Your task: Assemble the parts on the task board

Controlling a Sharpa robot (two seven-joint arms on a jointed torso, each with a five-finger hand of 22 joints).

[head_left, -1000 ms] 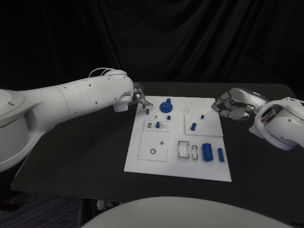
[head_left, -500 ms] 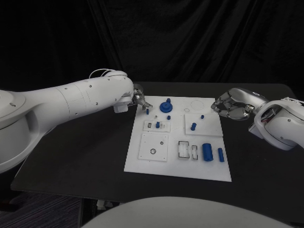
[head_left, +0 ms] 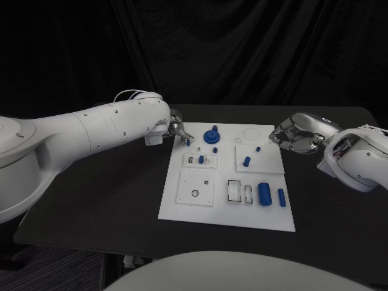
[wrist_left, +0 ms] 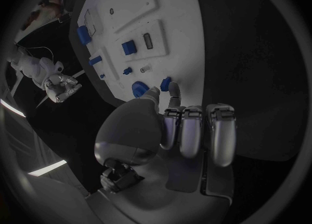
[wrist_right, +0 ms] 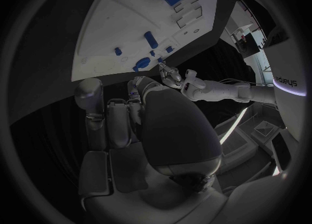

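White task board (head_left: 194, 203) on black tabletop (head_left: 98, 194), left hand (head_left: 178, 129) just above a small blue peg (wrist_left: 166, 83) at its far corner, right hand (head_left: 295, 134) curled closed, empty, beside its right edge

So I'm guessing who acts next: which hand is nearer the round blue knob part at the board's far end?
Left. The left hand is just beside the round blue knob part, fingers at the board's edge. The right hand hangs off the task board at its opposite side.
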